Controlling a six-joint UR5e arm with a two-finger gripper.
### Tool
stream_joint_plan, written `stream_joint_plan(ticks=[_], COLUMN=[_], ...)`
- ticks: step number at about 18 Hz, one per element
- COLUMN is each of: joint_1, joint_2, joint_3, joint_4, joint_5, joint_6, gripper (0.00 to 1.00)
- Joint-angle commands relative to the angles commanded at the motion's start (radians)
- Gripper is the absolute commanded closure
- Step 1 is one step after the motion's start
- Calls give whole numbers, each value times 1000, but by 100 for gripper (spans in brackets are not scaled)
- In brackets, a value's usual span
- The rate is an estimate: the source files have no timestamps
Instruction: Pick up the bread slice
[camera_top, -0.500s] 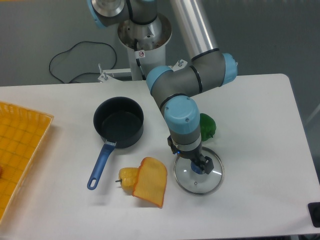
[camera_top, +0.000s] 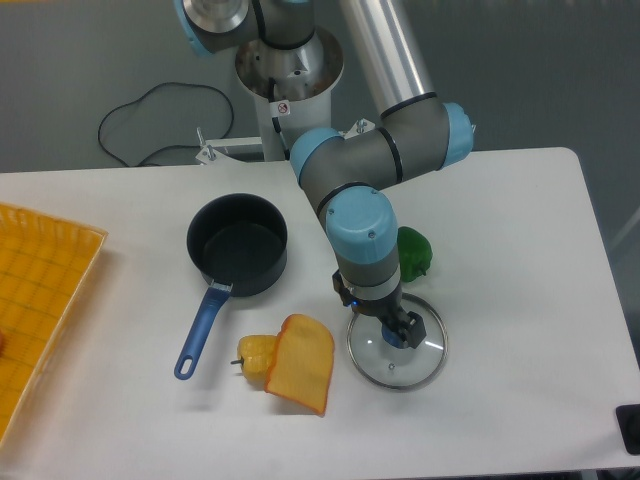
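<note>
Nearest to the camera, the bread (camera_top: 302, 364) lies on the white table (camera_top: 520, 260), in the front middle part. It seems a little tilted, because its left edge leans on the yellow pepper (camera_top: 255, 356), which lies just beside it on the left and touches it. To the right of the bread, close but apart from it, the glass lid (camera_top: 397, 343) lies flat on the table. The gripper (camera_top: 398, 332) is above the middle of this lid, pointing down, around the place of the lid knob. The fingers are small and dark from this view, so I cannot tell how far they are open, but they hold nothing. The gripper is not touching the bread. At the left edge of the picture there is a yellow tray (camera_top: 40, 300), well apart from the other things. A little further back, a dark pot (camera_top: 237, 244) with a blue handle (camera_top: 201, 331) stands left of the arm; the handle points toward the front, and its end is near the yellow pepper. Behind the lid, a green pepper (camera_top: 415, 251) lies partly hidden by the wrist of the arm. At the back, the arm base (camera_top: 285, 90) stands at the far edge of the table, and a black cable (camera_top: 150, 125) lies to its left.
</note>
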Motion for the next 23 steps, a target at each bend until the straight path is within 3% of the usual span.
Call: stream_joint_plan(ticks=[4, 7, 12, 23], joint_1=[-3, -21, -38, -120], joint_2=[-8, -32, -75, -80], joint_3=[-3, 0, 11, 21], joint_4=[28, 58, 84, 78], joint_5=[-22, -22, -25, -115], joint_6=[-110, -305, -428, -439], gripper=[0, 0, 0, 0])
